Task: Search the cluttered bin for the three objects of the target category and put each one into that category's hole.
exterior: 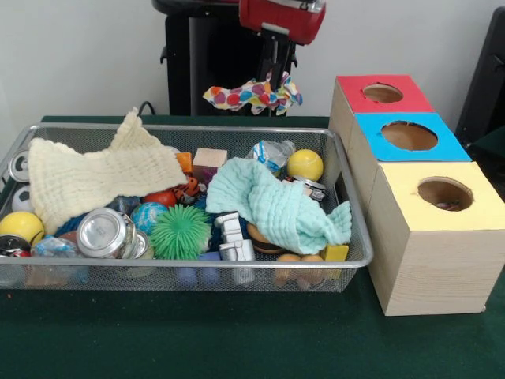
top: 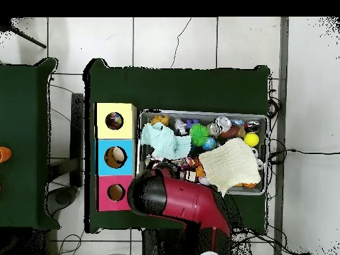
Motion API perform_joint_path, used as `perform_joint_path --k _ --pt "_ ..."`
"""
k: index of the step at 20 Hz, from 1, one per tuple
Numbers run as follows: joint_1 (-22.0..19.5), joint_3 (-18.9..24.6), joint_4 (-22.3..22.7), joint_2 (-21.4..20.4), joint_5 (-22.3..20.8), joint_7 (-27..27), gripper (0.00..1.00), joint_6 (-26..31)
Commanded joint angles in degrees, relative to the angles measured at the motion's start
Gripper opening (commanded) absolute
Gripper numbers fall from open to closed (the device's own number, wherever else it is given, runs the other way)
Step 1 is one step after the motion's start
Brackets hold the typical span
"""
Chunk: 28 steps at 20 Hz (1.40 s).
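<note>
Hanging from the gripper (exterior: 272, 77) at the top of the front view is a polka-dot cloth (exterior: 252, 95), pinched between the fingers and lifted clear above the far rim of the wire bin (exterior: 359, 257). In the overhead view the red arm (top: 179, 199) covers this spot, so only a small dotted edge shows beside it and the grip itself is hidden there. The overhead view looks down into the holes: something dotted lies inside the hole of the yellow cube (top: 114, 121), and a pale round thing sits in the blue cube (top: 115, 157); the front view shows the yellow cube's hole only at a slant, with little of its inside. In the bin lie a cream cloth (exterior: 95, 178), a mint-green cloth (exterior: 276, 201), a green spiky ball (exterior: 181, 231), a yellow ball (exterior: 304, 164) and a crushed can (exterior: 102, 233). The three cubes stand in a row just beside the bin's short end, the red cube (exterior: 379, 95) nearest the robot. Bare green table (exterior: 197, 332) lies open along the bin's long side away from the robot.
</note>
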<state>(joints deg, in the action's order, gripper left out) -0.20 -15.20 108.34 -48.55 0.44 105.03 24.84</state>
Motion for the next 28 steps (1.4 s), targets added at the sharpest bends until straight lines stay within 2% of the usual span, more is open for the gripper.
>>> perform_joint_path --k 1,4,9,14,18,28 --pt "0.6 0.7 -4.7 -0.4 2.6 10.6 0.0 9.3" --pt "0.9 1.6 -7.3 -0.4 2.2 9.3 0.0 11.2" --pt "0.5 4.8 -9.0 0.0 3.4 8.3 0.0 13.5" --pt "2.4 5.8 -12.4 0.9 3.8 8.8 0.0 15.8" --pt "2.8 7.5 -12.1 1.6 6.3 9.4 0.0 15.4" --pt "8.5 3.7 -19.2 4.9 6.7 13.5 0.0 19.1"
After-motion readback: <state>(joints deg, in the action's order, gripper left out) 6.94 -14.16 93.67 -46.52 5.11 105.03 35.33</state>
